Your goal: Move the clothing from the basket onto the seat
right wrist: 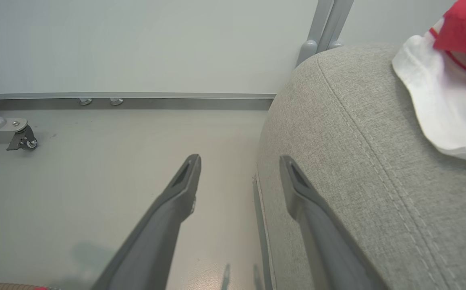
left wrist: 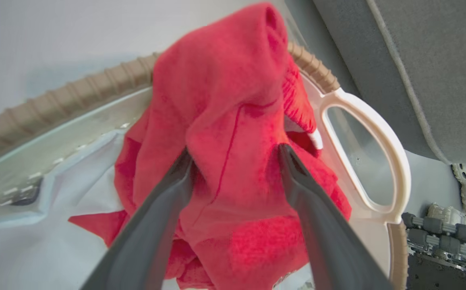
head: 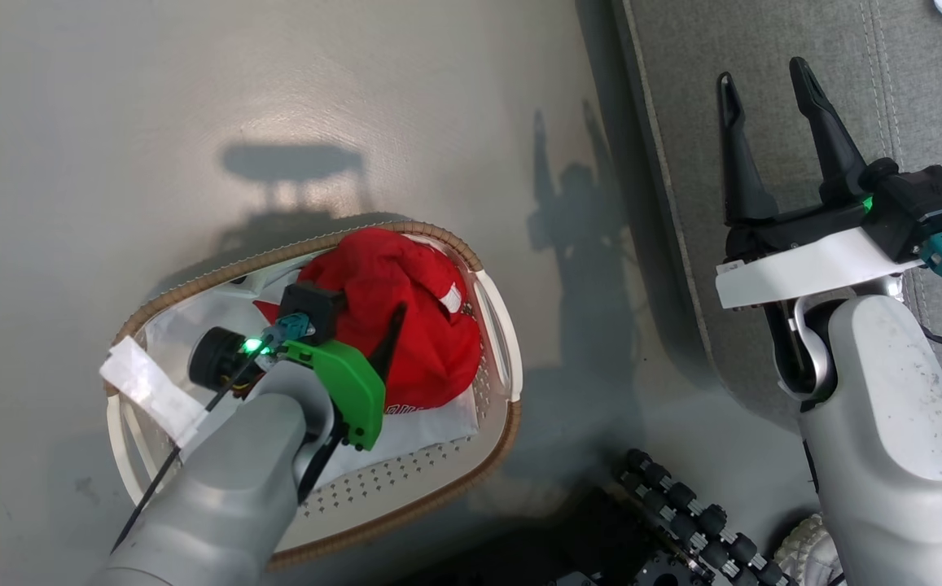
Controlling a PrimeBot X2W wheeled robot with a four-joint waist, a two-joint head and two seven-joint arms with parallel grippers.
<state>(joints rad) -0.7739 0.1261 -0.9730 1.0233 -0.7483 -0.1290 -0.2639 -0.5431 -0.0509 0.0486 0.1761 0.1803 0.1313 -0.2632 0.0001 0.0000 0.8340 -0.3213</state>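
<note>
The left gripper [left wrist: 235, 153] is reaching into the basket [head: 218, 273]. Its jaws are standing wide, with a raised fold of the red shirt [left wrist: 224, 80] between the fingers, not yet pinched. I judge the grasp is the step in hand. Next the jaws need closing on that fold, then lifting it over the rim to the seat [head: 910, 65] beside the basket. The right gripper [head: 764, 77] is hovering over the seat's edge, wide open and empty. A striped garment [right wrist: 462, 24] is lying on the seat. The shirt's white tag [head: 453, 299] and hem lettering are too small to read.
</note>
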